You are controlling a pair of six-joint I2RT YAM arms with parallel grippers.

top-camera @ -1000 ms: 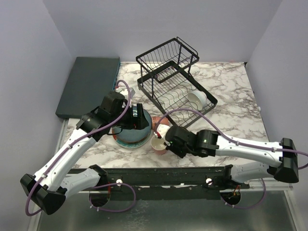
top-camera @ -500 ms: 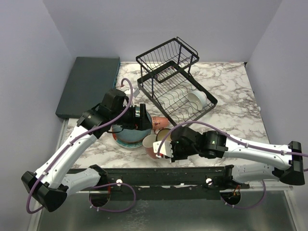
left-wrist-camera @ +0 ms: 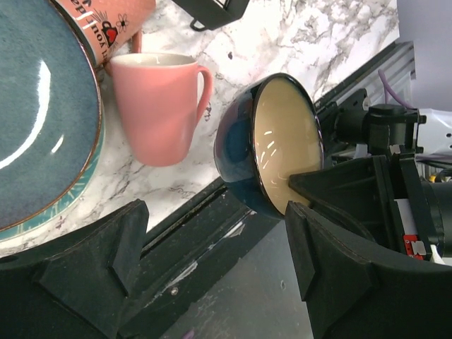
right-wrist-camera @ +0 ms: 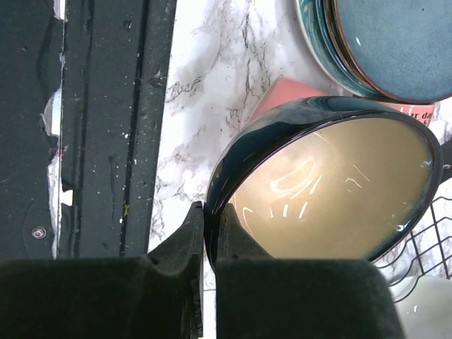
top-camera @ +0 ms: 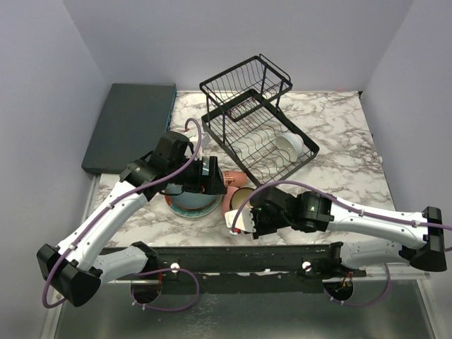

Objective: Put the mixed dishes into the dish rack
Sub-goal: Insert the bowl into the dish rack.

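My right gripper (right-wrist-camera: 210,220) is shut on the rim of the dark cream-lined bowl (right-wrist-camera: 332,183) and holds it tilted on edge above the marble; they also show in the top view, the gripper (top-camera: 240,220) and the bowl (top-camera: 242,197). A pink mug (left-wrist-camera: 162,106) stands upright beside the bowl. A printed salmon mug (top-camera: 232,178) lies on its side behind it. My left gripper (left-wrist-camera: 215,233) is open and empty, hovering at the right edge of the plate stack (top-camera: 189,203), whose top plate is dark teal (left-wrist-camera: 39,106). The black wire dish rack (top-camera: 254,116) stands behind, with a white bowl (top-camera: 289,146) in its base.
A dark teal flat slab (top-camera: 131,123) lies at the far left. The black rail (top-camera: 226,258) of the arm bases runs along the near table edge, just below the held bowl. Marble shows to the right of the rack (top-camera: 346,155).
My right gripper has raised and tipped the dark bowl onto its edge. My left gripper has drifted a little to the right over the plates.
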